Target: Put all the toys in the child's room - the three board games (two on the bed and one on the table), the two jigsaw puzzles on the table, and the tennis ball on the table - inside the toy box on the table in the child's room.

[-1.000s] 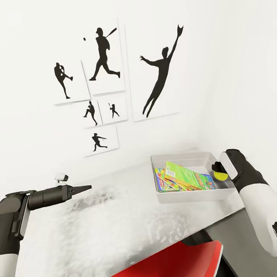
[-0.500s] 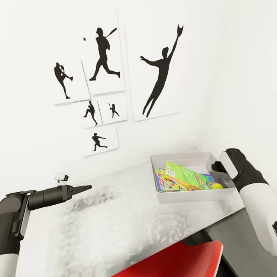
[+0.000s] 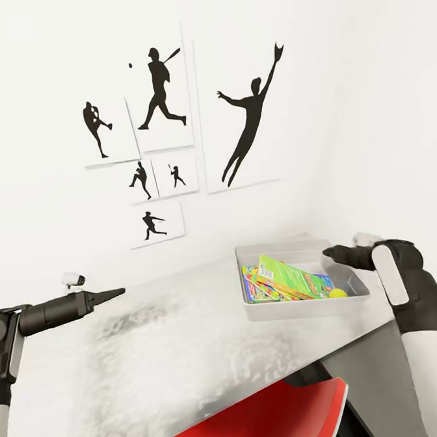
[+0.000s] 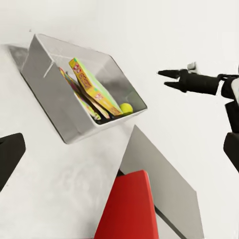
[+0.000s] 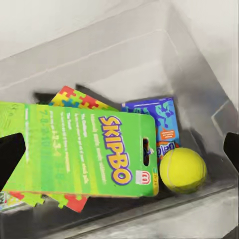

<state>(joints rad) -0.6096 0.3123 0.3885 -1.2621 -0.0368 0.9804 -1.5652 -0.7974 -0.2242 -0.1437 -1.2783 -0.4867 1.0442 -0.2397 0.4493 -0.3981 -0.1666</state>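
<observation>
The small yellow-green tennis ball (image 5: 182, 170) is lying inside the light grey open-topped toy box (image 3: 254, 308), in a corner beside the small blue board game (image 5: 158, 124) and the green Skip-Bo box (image 5: 84, 154), which is resting on a bright jigsaw puzzle slab (image 5: 74, 98). The toy box is sitting on the pale worktop (image 3: 163, 353). The right gripper (image 3: 334, 255) is hovering over the box rim, fingers parted and empty. The left gripper (image 3: 116, 292) is hanging over bare worktop, its fingers wide apart.
</observation>
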